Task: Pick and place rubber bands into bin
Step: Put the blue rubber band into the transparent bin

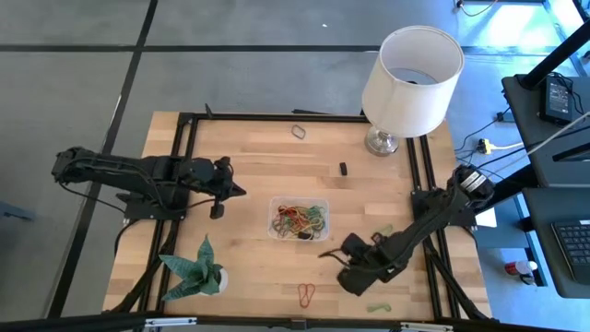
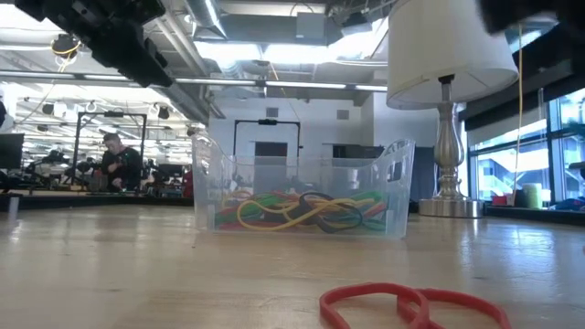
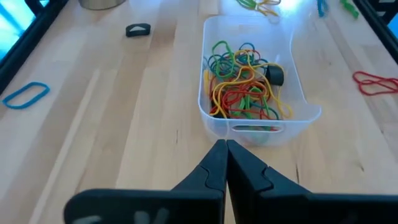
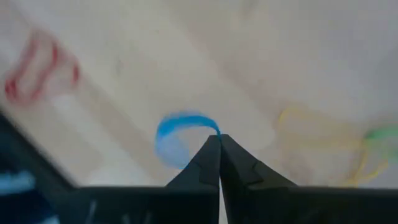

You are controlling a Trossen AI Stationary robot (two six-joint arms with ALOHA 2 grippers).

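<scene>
Bin: clear low tray (image 1: 299, 219) mid-desk, holding a tangle of rubber bands (image 3: 244, 84).
Stray bands: red loop (image 1: 306, 294) near the front edge; blue loop (image 4: 178, 135) pinched at the right tool (image 4: 219, 138) tips.
Left tool (image 3: 225, 147): pressed together, empty, beside the bin.
Desk: pale wood planks (image 1: 249, 166).
Around: white lamp (image 1: 411, 78), green paper plant (image 1: 195, 268).
Room: open workshop, a person (image 2: 120, 163) far back.

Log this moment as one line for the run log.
right gripper: jaws shut on blue rubber band, near table's front | left gripper: shut, empty, beside bin | red band loose
</scene>
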